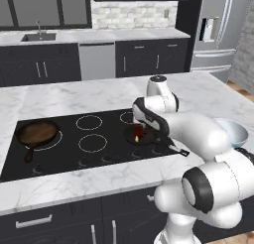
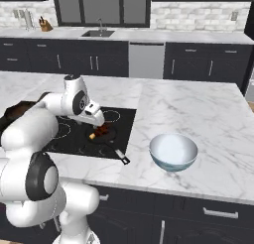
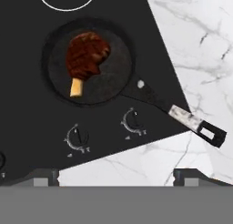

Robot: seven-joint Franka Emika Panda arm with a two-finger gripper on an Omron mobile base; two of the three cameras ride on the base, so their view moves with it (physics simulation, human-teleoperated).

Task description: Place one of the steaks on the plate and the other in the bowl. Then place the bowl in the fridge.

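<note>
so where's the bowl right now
The bowl sits on the marble island counter to the right of the cooktop, near the front edge, apart from the skillet handle.

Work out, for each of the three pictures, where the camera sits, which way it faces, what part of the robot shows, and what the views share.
Left base view: behind the arm's left, facing forward and down over the cooktop; the white arm rises lower right.
Right base view: behind its right, facing the island and bowl; the arm rises lower left.
Hand view: on the hand, looking down at the skillet holding a steak; the open gripper pokes up at the bottom.
Shared: all three show that skillet and steak.
</note>
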